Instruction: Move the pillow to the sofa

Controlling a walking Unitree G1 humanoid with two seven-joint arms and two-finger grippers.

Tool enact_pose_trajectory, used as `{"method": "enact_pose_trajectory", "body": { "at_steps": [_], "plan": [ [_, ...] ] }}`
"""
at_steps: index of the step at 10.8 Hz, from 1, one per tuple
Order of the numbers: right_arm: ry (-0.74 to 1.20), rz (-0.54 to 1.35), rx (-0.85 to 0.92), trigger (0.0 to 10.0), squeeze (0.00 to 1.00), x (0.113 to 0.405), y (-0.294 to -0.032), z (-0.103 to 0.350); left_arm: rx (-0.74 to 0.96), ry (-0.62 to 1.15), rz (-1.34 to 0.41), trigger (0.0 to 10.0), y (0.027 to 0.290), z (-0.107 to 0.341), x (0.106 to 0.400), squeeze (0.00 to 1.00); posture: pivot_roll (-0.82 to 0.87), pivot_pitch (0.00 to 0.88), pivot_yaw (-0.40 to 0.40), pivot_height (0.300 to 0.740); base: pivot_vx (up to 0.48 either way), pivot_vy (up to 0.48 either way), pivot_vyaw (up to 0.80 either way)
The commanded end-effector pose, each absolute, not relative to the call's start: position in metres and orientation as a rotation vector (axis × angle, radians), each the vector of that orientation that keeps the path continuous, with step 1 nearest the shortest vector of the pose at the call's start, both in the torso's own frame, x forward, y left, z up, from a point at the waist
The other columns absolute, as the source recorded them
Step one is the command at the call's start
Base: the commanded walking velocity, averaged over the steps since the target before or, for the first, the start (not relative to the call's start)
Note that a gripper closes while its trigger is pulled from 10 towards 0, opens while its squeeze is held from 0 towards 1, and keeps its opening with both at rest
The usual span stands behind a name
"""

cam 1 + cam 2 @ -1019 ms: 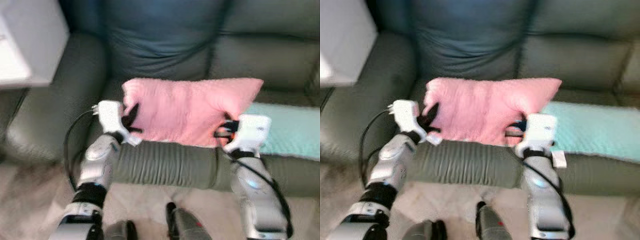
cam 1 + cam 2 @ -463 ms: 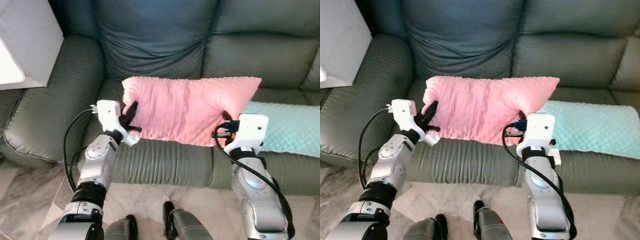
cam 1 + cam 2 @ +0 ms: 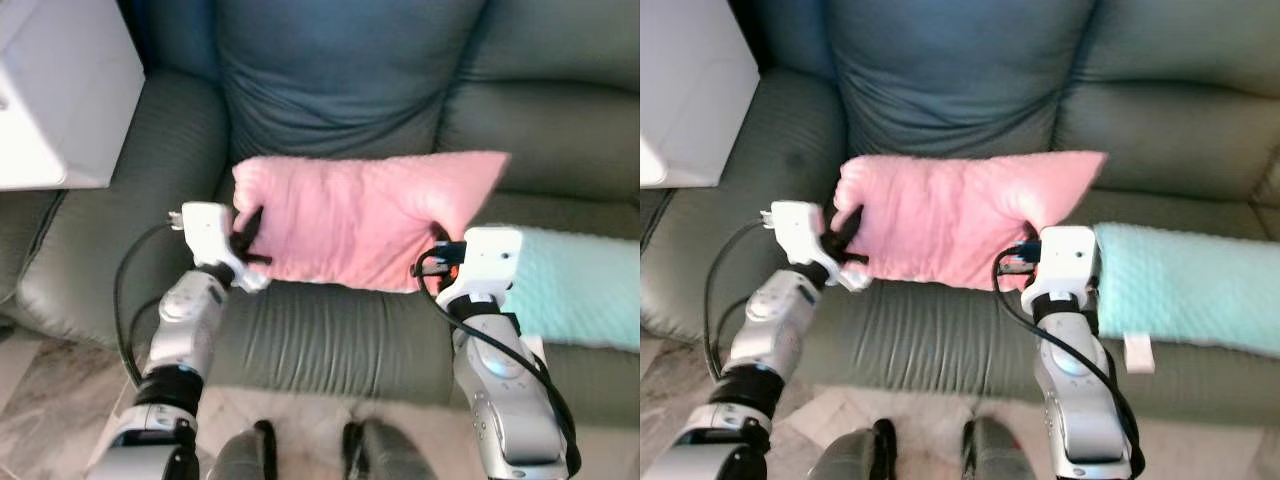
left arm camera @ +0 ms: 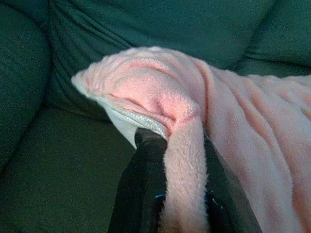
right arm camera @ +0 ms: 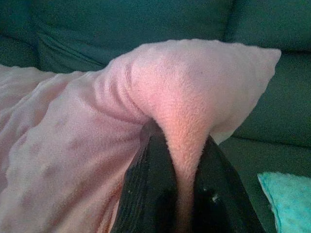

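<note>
A pink fleece pillow (image 3: 365, 218) hangs stretched between my two grippers above the seat of a dark green sofa (image 3: 330, 325). My left gripper (image 3: 247, 232) is shut on the pillow's left edge, and its black fingers (image 4: 146, 184) pinch a fold of pink fabric (image 4: 182, 194). At the pillow's right edge my right gripper (image 3: 440, 258) is shut on another fold (image 5: 187, 145), near the pillow's pointed corner (image 5: 265, 56).
A mint green pillow (image 3: 580, 290) lies on the sofa seat to the right. The sofa's left armrest (image 3: 110, 210) rises beside my left arm, with a white side table (image 3: 55, 90) beyond it. Marble floor (image 3: 50, 400) shows below, and my feet (image 3: 310, 455) stand close to the sofa front.
The view has steadied from blur and shifted slightly. Both grippers still hold the pillow, which sits a little further left and forward over the seat.
</note>
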State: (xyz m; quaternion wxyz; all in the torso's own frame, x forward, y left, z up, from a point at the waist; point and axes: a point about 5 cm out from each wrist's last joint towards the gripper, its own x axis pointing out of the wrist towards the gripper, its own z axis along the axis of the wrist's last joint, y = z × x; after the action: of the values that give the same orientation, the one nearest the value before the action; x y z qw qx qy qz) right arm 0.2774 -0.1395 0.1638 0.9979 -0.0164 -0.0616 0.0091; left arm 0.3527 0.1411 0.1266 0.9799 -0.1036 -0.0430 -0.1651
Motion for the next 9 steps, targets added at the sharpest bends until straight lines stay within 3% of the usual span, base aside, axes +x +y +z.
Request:
{"method": "enact_pose_trajectory", "body": {
  "at_steps": [1, 6, 9],
  "plan": [
    [-0.123, -0.007, -0.041, 10.0, 0.0, 0.275, -0.148, 0.164, -0.225, -0.067, -0.346, 10.0, 0.132, 0.121, 0.35, 0.0, -0.17, 0.295, -0.016, 0.74, 0.0, 0.0, 0.0],
    [-0.119, 0.001, -0.04, 10.0, 0.0, 0.275, -0.147, 0.163, -0.227, -0.054, -0.347, 10.0, 0.131, 0.119, 0.349, 0.0, -0.17, 0.292, -0.016, 0.74, 0.0, 0.0, 0.0],
    [-0.103, 0.024, 0.02, 10.0, 0.0, 0.279, -0.146, 0.159, -0.131, -0.041, -0.272, 10.0, 0.142, 0.115, 0.354, 0.0, -0.16, 0.294, -0.015, 0.74, 0.0, 0.0, 0.0]
  ]
}}
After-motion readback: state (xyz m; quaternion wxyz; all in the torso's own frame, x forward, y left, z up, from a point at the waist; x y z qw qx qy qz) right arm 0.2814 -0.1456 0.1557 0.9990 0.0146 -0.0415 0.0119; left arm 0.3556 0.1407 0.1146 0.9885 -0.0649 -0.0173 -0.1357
